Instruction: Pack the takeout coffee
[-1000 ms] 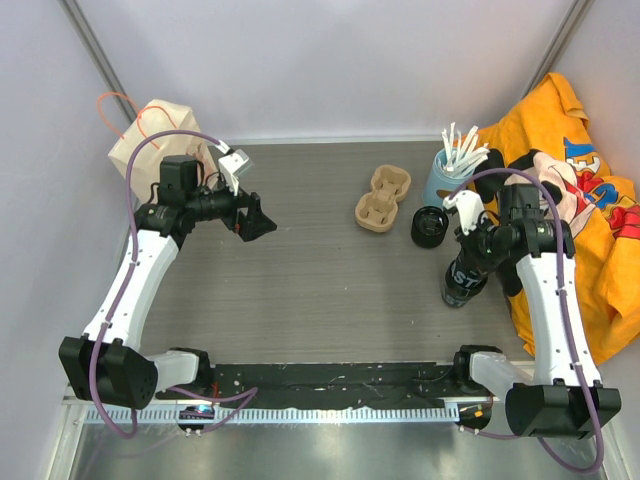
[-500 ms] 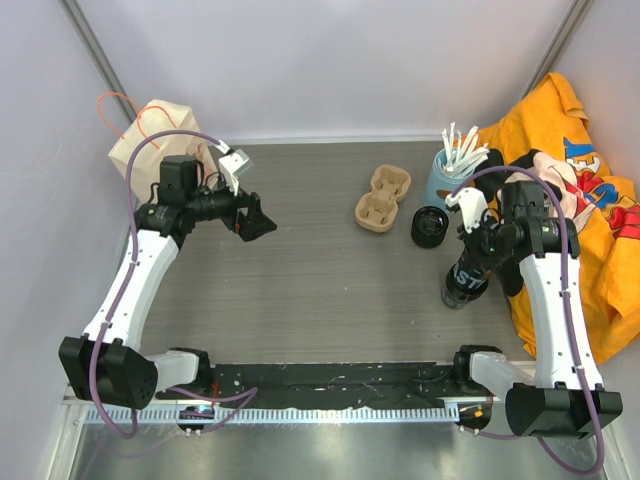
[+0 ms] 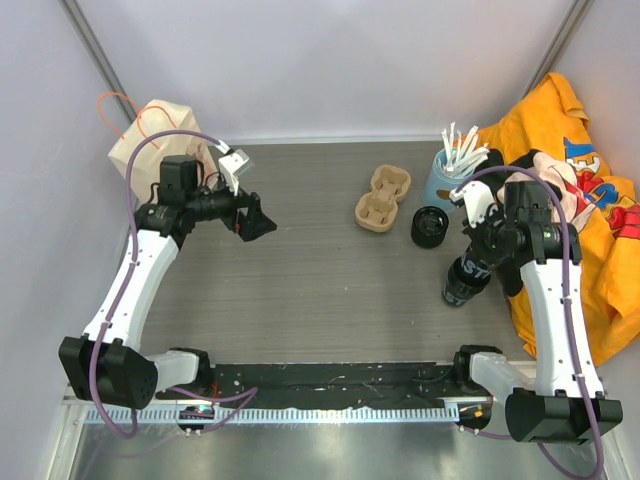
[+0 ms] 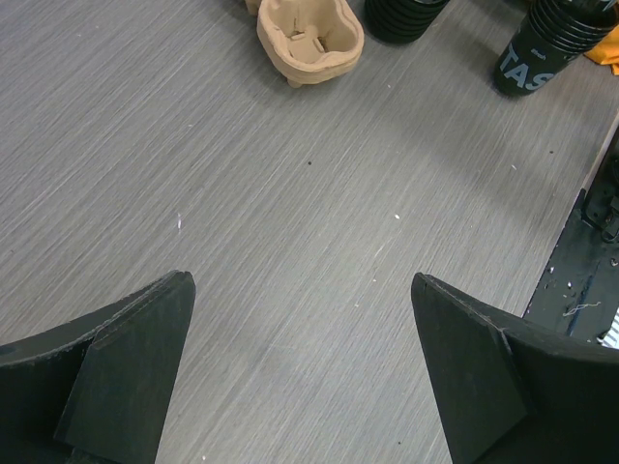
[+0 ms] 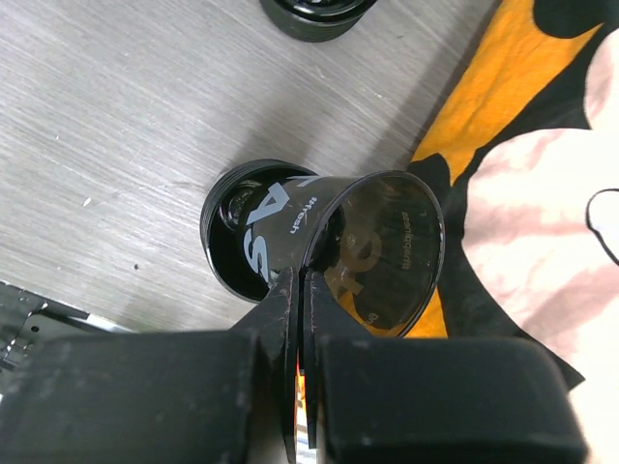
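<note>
Black and small, a stack of lids stands upright on the table (image 3: 320, 300), just beside the cardboard carrier (image 3: 382, 198) on its right, touched by neither arm. Both carrier wells visible from the left wrist look empty, so I judge the packing not yet done.

Nearer the robot on the right, the right gripper (image 5: 298, 290) has its jaws pressed together on the thin rim of a larger glossy cup (image 5: 377, 242) with white lettering. That cup leans over, its lower end inside a second black cup. The right arm is folded at the elbow over the orange cloth (image 3: 585, 200), its wrist bent down toward the tilted cup.

The step in hand seems to be pulling this larger cup, the takeout coffee, out of the cup below it. The next move probably calls for letting it go upright.

Well apart on the left, the left gripper (image 4: 300, 290) hangs above bare table, jaws spread wide and holding nothing, pointed toward the carrier.
</note>
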Robot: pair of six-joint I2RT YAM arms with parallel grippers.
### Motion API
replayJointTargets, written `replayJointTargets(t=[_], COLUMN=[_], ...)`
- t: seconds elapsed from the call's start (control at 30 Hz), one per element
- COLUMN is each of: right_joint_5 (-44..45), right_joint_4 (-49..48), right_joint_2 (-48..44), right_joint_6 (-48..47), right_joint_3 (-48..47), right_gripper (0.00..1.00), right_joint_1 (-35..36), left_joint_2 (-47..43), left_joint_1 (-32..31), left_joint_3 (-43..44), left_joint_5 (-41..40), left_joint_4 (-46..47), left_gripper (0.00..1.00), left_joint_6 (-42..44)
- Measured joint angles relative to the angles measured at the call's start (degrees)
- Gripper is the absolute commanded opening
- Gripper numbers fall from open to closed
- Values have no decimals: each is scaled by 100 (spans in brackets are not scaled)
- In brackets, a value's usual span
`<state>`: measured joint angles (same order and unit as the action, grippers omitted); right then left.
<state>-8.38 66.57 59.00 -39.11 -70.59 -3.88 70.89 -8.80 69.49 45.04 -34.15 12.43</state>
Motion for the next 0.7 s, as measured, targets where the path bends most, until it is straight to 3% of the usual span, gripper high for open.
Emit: replayJointTargets(t=[0.7], right_joint_5=[20], right_joint_4=[111], right_joint_2=[-138], right_joint_6=[15], right_joint_3=[-584], right_gripper=[1], right_joint_1=[0], left_joint_2=[0], left_joint_1=[0], left_joint_3=[0], left_joint_5=[-4], left_joint_4=[2], left_gripper=[99], left_joint_6=[-4])
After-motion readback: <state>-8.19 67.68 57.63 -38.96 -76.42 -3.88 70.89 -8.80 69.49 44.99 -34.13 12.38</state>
